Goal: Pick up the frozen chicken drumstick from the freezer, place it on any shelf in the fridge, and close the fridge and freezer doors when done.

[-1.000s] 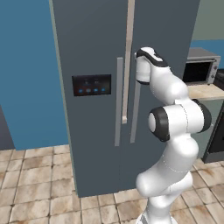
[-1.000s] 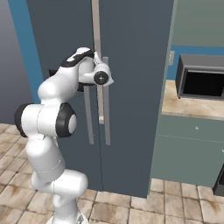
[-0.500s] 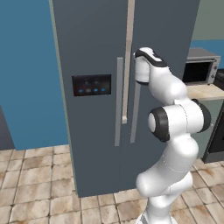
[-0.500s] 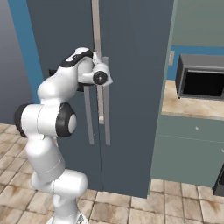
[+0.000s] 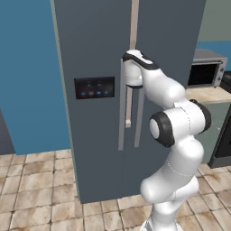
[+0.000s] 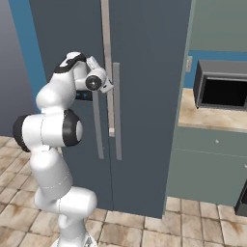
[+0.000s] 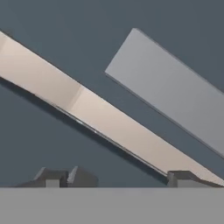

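The tall dark grey cabinet has both doors shut, so the frozen chicken drumstick and the shelf are hidden behind them. The freezer door [image 5: 90, 135] carries the black blue-lit panel [image 5: 94, 88]; the fridge door [image 5: 167, 40] is plain. My gripper [image 5: 129, 83] [image 6: 107, 86] is in front of the pale bar handles [image 5: 122, 117] at the seam, near their tops. In the hand view my gripper [image 7: 118, 179] is open, fingertips [image 7: 54, 177] wide apart, with a beige bar [image 7: 109, 127] and a grey bar handle [image 7: 175, 96] slanting just ahead. Nothing is held.
A microwave [image 5: 205, 72] [image 6: 219, 89] sits on a beige counter [image 6: 207, 120] to the right of the cabinet, with grey-green cupboards [image 6: 207, 169] below. A blue wall [image 5: 27, 76] stands to the left. The floor [image 5: 36, 198] is tiled.
My hand has shifted left along the doors, from the fridge side of the seam to in front of the handles. The doors have stayed shut.
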Tool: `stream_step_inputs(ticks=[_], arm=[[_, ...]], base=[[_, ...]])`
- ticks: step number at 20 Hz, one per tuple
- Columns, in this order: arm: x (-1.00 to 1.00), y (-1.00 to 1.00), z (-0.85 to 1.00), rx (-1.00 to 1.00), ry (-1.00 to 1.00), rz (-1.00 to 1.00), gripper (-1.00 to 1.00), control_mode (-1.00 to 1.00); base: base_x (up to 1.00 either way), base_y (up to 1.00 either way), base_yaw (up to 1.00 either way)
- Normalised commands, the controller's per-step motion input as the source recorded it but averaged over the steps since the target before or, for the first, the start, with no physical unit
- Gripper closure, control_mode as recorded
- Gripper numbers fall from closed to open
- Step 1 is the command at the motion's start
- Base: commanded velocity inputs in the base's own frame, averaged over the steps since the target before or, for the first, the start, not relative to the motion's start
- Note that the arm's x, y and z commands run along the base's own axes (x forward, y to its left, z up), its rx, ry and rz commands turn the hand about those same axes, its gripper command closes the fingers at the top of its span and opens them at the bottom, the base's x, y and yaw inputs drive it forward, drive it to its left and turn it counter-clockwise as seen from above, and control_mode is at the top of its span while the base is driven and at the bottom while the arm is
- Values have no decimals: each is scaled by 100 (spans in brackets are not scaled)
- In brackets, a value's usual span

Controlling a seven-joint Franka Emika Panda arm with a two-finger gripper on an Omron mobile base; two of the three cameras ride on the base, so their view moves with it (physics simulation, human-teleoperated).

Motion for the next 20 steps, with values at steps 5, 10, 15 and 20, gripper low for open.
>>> stream_step_inputs(ticks=[5, 10, 15, 20], arm=[[21, 47, -5, -1, 0, -3, -100, -100], [15, 39, -13, 0, -3, -6, -100, -100], [53, 42, -32, 0, -10, -7, -100, -100], [74, 49, -47, 0, -15, -9, -100, -100]], base=[[0, 0, 0], [0, 0, 0], [0, 0, 0], [0, 0, 0]])
